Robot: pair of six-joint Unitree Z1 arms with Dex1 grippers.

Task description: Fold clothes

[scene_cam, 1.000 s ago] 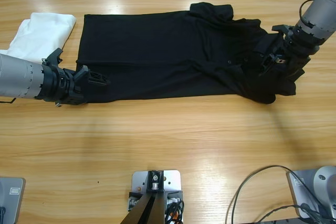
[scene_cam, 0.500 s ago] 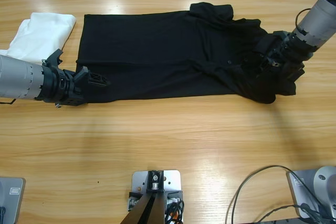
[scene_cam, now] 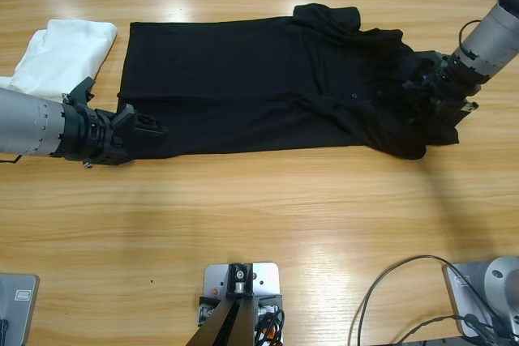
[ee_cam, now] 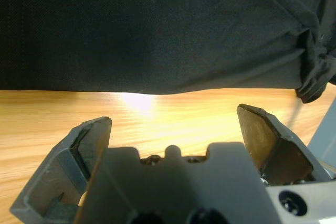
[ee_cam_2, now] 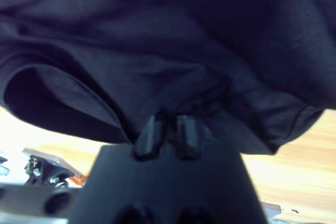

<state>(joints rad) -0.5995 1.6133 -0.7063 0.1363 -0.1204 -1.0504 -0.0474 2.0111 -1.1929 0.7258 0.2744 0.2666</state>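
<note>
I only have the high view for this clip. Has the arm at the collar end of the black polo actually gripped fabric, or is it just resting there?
Observer: The right wrist view shows the right gripper shut on the polo shirt, with fabric bunched between its two jaws.
Operator: And the gripper at the hem end?
Observer: In the left wrist view the left gripper is open, with bare table between the jaws and the shirt's hem just ahead, not yet between them.
Operator: Anything else near the left arm?
Observer: Only the white folded garment, which your view already shows.
</note>
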